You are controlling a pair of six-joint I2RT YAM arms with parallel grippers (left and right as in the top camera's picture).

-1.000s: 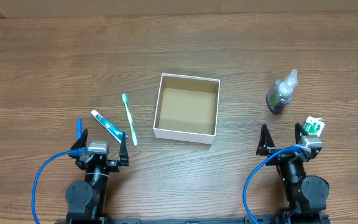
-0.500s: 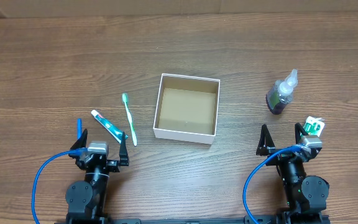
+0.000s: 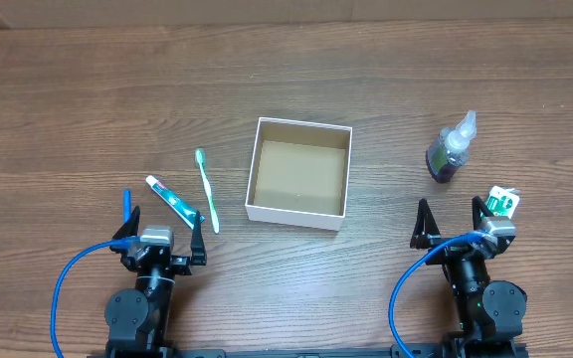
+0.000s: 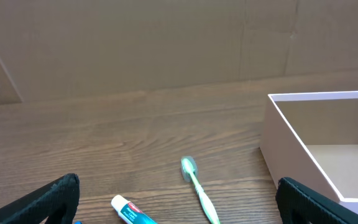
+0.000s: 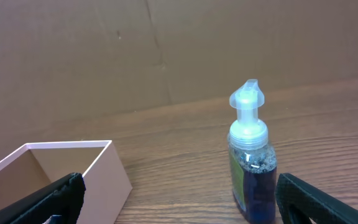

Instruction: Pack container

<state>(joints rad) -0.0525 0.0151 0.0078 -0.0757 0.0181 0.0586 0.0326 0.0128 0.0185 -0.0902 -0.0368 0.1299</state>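
Nothing moved vs a second ago.

Overhead: container [image 3: 299, 215] sits mid-table [image 3: 88, 99], open side up, with only its brown floor showing inside. It's square, so no long axis, and slightly skewed to the table edge. Toothbrush [image 3: 206, 189] lies near its left wall. Toothpaste tube [image 3: 172, 201] is further left, just beside the brush. Bottle [image 3: 452, 149] is well right of the container, and a small green-and-white packet [image 3: 502, 202] is further right still. Left gripper [image 3: 161, 214] and right gripper [image 3: 451, 211] are on the container's near side, both spread wide, nothing between the fingers.

Left wrist: container's white wall at right, brush and tube left of it.

Right wrist: bottle upright, right of the container corner, apart from it.
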